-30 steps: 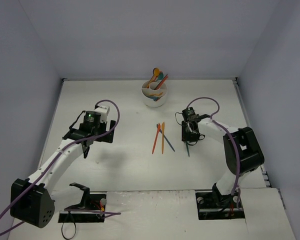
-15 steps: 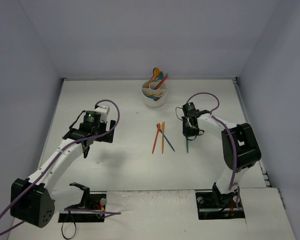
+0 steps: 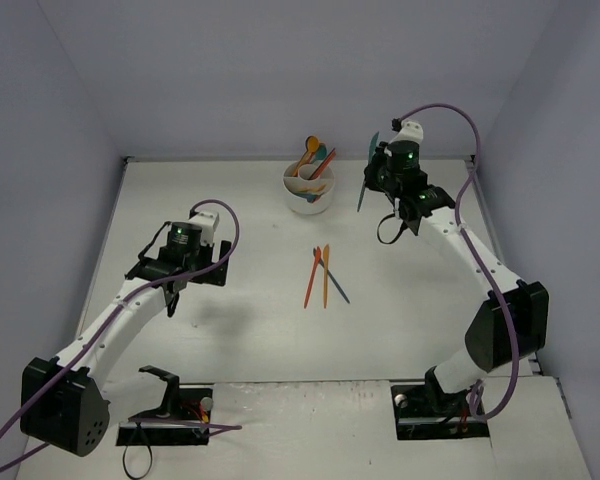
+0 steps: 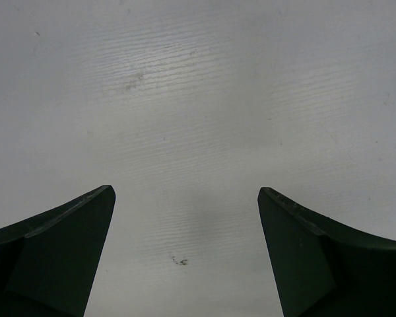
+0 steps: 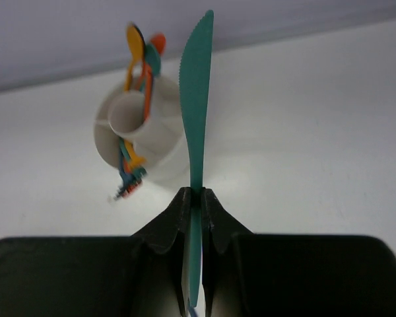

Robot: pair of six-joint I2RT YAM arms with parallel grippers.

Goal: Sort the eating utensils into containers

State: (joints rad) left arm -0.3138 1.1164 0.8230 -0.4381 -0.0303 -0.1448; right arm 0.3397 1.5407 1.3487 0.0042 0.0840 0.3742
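The white divided cup (image 3: 308, 192) stands at the far middle of the table with several orange, teal and red-orange utensils (image 3: 315, 155) in it. My right gripper (image 3: 371, 178) is raised to the right of the cup, shut on a teal knife (image 3: 368, 165). In the right wrist view the knife (image 5: 196, 99) stands upright between my fingertips (image 5: 197, 195), with the cup (image 5: 152, 139) behind it to the left. A red-orange (image 3: 311, 278), an orange (image 3: 326, 276) and a dark blue utensil (image 3: 333, 277) lie together mid-table. My left gripper (image 4: 185, 198) is open and empty above bare table.
Grey walls close the table at the back and on both sides. The left arm (image 3: 185, 250) hovers over the left half of the white table (image 3: 240, 320). The arm bases stand at the near edge.
My right gripper has lifted the teal knife off the table and carried it up and toward the far side, next to the cup. The left arm has not moved.
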